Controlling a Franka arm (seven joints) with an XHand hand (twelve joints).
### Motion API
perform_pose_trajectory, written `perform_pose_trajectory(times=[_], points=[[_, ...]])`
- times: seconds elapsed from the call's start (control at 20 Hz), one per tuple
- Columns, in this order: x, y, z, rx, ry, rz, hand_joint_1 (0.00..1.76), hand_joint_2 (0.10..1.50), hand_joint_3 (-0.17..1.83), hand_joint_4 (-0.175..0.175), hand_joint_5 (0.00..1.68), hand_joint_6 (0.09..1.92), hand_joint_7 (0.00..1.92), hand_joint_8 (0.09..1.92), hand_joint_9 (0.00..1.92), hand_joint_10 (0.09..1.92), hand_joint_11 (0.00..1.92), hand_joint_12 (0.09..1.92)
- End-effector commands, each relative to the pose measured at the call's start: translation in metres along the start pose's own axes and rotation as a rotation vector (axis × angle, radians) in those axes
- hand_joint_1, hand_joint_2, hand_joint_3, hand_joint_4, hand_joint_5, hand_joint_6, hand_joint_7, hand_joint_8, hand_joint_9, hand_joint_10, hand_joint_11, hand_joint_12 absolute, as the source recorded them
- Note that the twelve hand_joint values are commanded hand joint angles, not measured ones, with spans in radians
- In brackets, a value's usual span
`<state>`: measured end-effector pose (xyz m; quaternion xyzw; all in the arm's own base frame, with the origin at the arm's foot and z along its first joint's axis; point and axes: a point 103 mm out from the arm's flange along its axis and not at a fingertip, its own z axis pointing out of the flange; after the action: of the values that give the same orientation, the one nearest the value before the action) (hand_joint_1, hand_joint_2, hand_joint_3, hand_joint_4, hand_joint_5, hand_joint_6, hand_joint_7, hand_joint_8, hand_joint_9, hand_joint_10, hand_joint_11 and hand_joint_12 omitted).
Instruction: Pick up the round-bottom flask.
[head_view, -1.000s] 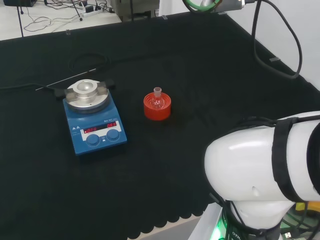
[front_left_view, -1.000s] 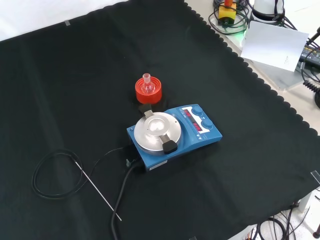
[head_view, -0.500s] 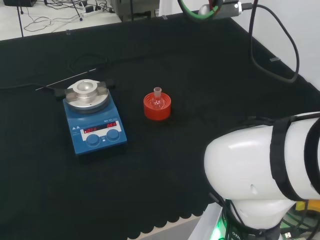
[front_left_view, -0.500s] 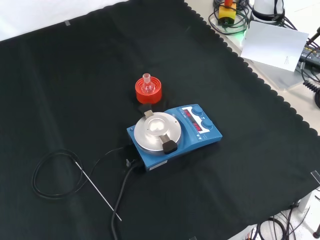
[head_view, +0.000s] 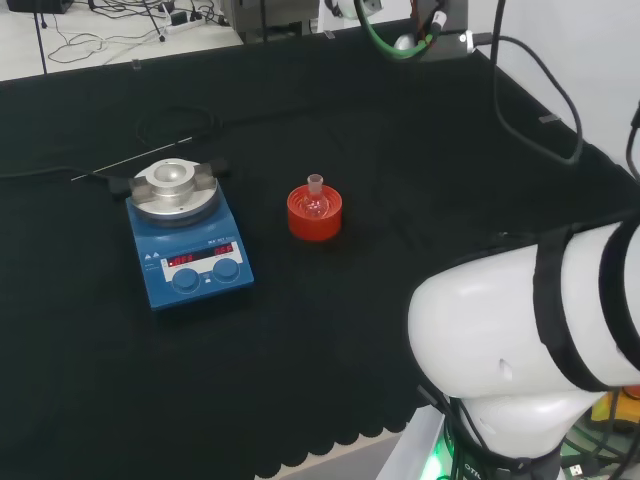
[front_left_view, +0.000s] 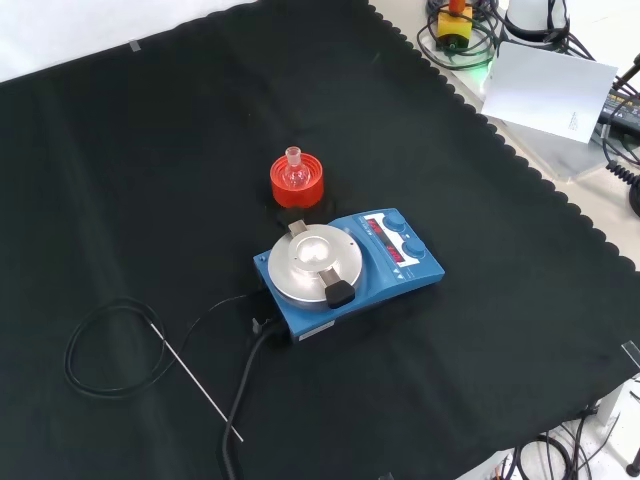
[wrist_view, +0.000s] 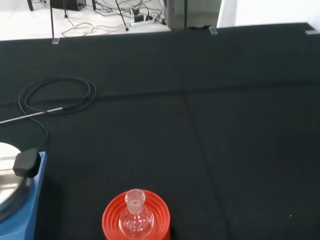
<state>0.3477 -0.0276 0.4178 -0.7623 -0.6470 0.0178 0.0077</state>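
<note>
Head view places the small clear glass round-bottom flask (head_view: 315, 203) just above the frame's centre, upright with its neck up, seated in a red ribbed ring stand (head_view: 314, 216); the ring is there, I judge, because a round base would roll on the black cloth-covered surface (head_view: 400, 180). Left of it in that view sits a blue magnetic stirrer with a round steel plate (head_view: 188, 234), near the stand but apart from it. Front view puts the flask (front_left_view: 294, 172) in the upper middle of the frame, just behind the stirrer (front_left_view: 342, 268), whose black cable (front_left_view: 110, 345) coils at lower left. Wrist view holds the flask (wrist_view: 135, 217) at its bottom edge. Whether the robot hand is apart or together I cannot tell. The pick-up looks not yet begun.
</note>
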Motion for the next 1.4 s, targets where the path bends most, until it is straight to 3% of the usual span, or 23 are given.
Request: perform_pose_trajectory(times=[0.05,0.15,0.35,0.55,0.7,0.9,1.4], points=[[-0.013,0.041,0.058,0.035,0.101,-0.001,0.29,1.17,0.27,-0.021,0.48,0.34,0.21,0.64,0.31,0.68,0.0,1.39],[-0.014,0.05,0.076,0.048,0.138,-0.003,0.32,1.16,0.26,-0.021,0.48,0.34,0.22,0.64,0.32,0.69,0.0,1.4],[-0.011,0.061,0.119,0.085,0.141,-0.012,0.6,1.03,0.21,-0.022,0.52,0.35,0.25,0.65,0.37,0.7,0.02,1.41],[-0.008,0.067,0.155,0.109,0.173,-0.02,0.73,0.91,0.28,-0.022,0.51,0.31,0.29,0.66,0.42,0.68,0.06,1.4],[-0.005,0.07,0.177,0.115,0.19,-0.029,0.79,0.77,0.47,-0.024,0.52,0.24,0.31,0.67,0.46,0.67,0.09,1.4],[0.004,0.076,0.203,0.15,0.201,-0.04,0.83,0.67,0.56,-0.025,0.52,0.21,0.35,0.69,0.5,0.68,0.13,1.41],[0.019,0.089,0.244,0.159,0.228,-0.064,0.9,0.62,0.59,-0.032,0.62,0.24,0.35,0.7,0.53,0.68,0.17,1.4]])
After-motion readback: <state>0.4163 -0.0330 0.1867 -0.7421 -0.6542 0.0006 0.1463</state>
